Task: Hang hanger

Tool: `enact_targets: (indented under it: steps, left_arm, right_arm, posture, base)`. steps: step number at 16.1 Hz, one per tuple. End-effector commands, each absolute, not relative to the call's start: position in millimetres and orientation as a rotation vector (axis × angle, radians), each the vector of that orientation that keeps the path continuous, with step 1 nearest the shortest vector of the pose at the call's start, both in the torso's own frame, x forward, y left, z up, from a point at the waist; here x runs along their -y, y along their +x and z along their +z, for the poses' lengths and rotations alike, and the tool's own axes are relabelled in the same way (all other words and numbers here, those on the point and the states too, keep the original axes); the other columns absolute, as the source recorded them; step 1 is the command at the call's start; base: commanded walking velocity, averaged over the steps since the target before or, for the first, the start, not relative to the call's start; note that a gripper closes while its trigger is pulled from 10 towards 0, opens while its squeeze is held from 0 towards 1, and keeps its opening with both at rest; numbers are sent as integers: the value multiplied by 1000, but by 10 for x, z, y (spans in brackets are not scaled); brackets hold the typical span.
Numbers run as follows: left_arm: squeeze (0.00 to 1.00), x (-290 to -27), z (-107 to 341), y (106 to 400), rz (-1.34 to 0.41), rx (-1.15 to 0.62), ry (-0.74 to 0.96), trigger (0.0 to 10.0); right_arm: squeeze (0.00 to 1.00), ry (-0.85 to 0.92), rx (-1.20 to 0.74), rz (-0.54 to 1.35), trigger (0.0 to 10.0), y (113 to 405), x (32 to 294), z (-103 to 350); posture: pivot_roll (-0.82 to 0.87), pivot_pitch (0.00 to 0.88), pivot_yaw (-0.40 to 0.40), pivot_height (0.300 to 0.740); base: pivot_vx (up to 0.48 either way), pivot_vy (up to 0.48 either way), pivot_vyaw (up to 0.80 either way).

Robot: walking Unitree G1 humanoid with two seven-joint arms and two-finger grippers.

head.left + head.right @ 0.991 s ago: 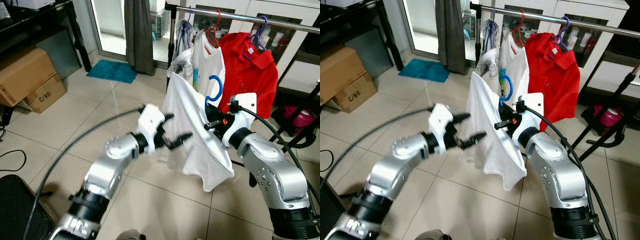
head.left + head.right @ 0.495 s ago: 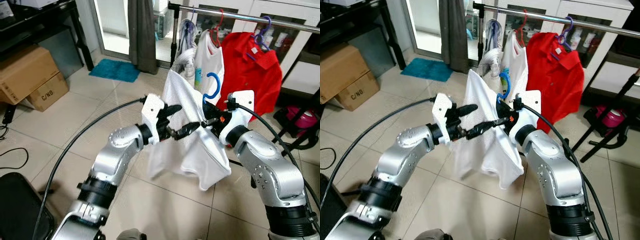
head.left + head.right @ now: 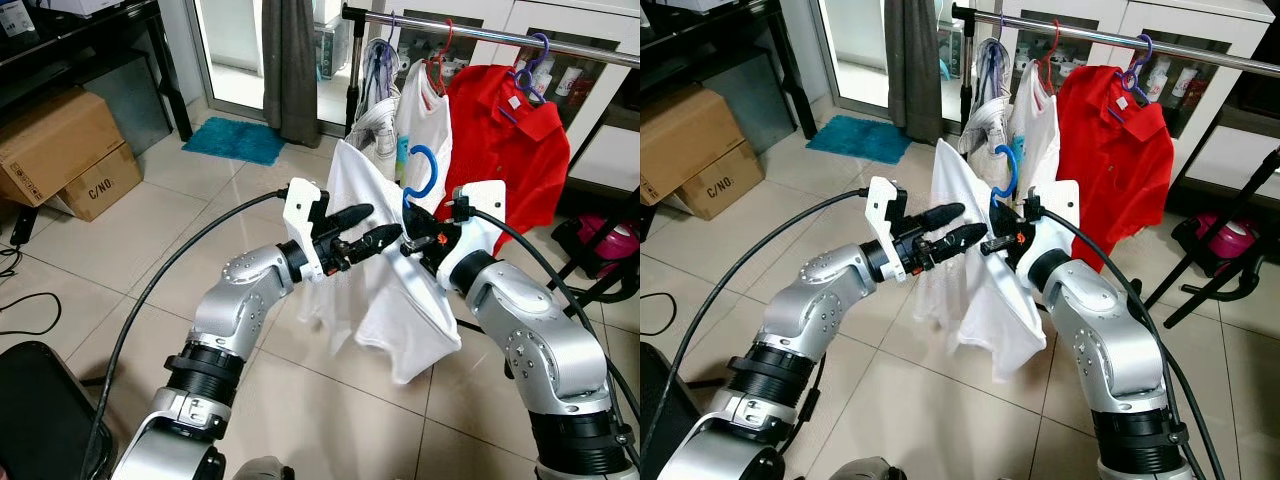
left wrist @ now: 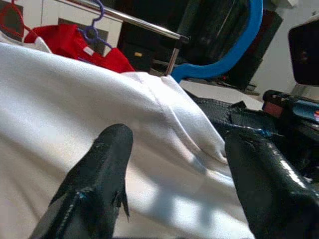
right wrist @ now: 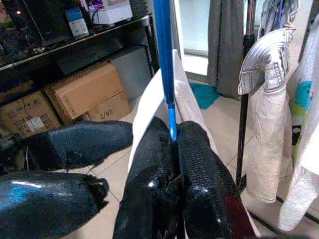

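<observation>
Right end effector (image 5: 172, 149) is clamped on the blue hanger (image 3: 424, 172), white shirt (image 3: 385, 290) draped on it, hook pointing up. Left end effector (image 3: 362, 228), fingers spread, sits at the shirt's shoulder just beside it. Rail (image 3: 480, 32) lies up and fwd of the hook; right arm is nearer, so lift goes that way.
</observation>
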State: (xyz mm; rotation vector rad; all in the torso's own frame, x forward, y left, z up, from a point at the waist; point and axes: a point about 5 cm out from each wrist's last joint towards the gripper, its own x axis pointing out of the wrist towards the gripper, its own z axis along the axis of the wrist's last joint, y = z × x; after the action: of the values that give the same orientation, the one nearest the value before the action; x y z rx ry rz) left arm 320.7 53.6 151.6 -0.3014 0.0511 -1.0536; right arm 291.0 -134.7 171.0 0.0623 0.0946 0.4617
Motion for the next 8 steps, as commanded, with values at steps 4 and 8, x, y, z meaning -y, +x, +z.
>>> enact_targets:
  steps: [4, 8]
  left_arm:
    - [0, -505, 1540, 3253, -1077, -69, -330, 0]
    - [0, -499, 1540, 3264, -1084, -76, -357, 0]
  right_arm:
    - [0, 51, -35, 505, 10000, 2878, 1271, 1854]
    - [0, 53, -30, 505, 10000, 2876, 1268, 1864]
  posture:
    - [51, 0, 22, 740]
    - [51, 0, 27, 740]
  base:
    - [0, 0, 0]
    - [0, 0, 0]
